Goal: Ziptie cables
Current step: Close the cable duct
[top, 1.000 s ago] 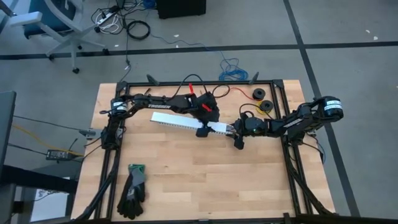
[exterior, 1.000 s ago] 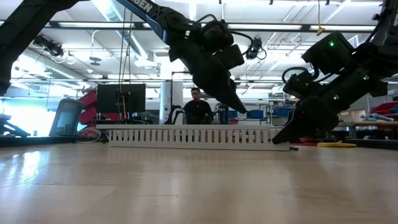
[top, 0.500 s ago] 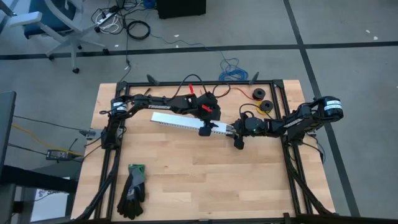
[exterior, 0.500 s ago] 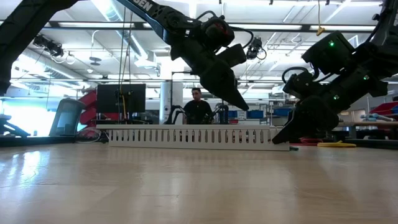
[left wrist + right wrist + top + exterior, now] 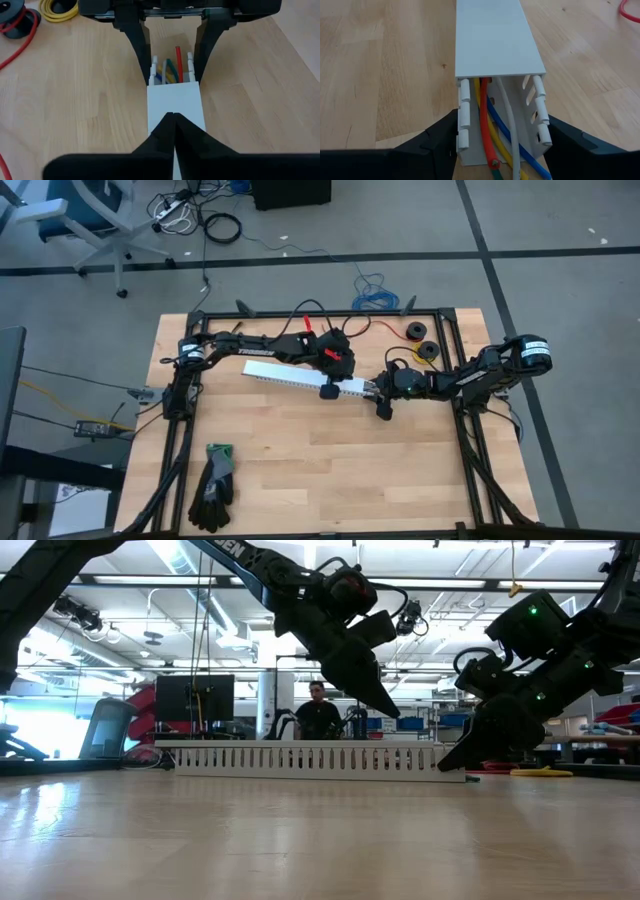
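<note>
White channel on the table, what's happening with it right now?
The right hand grips one end of the white channel from both sides, with the cables lying inside under its cover. The left hand hangs just above the channel with its fingers shut on nothing. No ziptie shows on the cables.

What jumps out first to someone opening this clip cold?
The long white slotted channel lying across the middle of the wooden table, with coloured cables spilling from its open end. The right gripper clamps that end from both sides, while the left gripper hovers shut over the lid.
</note>
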You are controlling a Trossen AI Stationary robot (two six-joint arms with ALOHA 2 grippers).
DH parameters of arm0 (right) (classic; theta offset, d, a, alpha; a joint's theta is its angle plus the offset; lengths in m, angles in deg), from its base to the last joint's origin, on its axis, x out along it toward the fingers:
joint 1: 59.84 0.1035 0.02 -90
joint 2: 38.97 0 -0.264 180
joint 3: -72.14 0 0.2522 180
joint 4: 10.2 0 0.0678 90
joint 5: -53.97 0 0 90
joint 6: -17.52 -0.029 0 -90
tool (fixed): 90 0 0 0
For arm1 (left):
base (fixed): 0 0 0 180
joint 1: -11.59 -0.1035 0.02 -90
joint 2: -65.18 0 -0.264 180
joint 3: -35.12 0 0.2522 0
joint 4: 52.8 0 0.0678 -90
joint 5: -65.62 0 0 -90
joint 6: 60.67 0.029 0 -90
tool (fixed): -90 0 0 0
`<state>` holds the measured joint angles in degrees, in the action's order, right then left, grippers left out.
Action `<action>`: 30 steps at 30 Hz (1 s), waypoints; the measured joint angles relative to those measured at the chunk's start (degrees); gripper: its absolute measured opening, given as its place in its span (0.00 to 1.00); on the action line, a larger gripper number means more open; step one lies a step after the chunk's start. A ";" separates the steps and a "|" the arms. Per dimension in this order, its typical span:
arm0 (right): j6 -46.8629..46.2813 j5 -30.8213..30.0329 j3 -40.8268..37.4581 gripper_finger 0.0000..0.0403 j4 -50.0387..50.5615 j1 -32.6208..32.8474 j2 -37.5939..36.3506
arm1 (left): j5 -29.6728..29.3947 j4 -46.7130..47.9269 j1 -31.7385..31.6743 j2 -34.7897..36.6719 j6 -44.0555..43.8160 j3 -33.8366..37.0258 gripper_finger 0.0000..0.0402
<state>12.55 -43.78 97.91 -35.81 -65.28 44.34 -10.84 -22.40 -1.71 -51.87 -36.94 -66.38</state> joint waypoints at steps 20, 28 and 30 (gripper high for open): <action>0.02 -0.08 -0.09 0.58 -0.52 0.00 0.02 | 0.74 -2.13 0.68 -4.44 -1.94 0.00 0.01; -0.02 -0.04 -0.11 0.58 -0.68 0.00 0.02 | 1.47 -5.79 0.82 -5.30 -2.19 0.00 0.00; -0.02 -0.02 -0.11 0.58 -0.68 0.00 0.02 | 1.61 -7.21 0.97 -5.69 -2.21 0.00 0.00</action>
<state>12.52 -43.80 97.80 -36.49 -65.28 44.36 -9.23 -29.61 -0.74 -57.57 -39.15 -66.38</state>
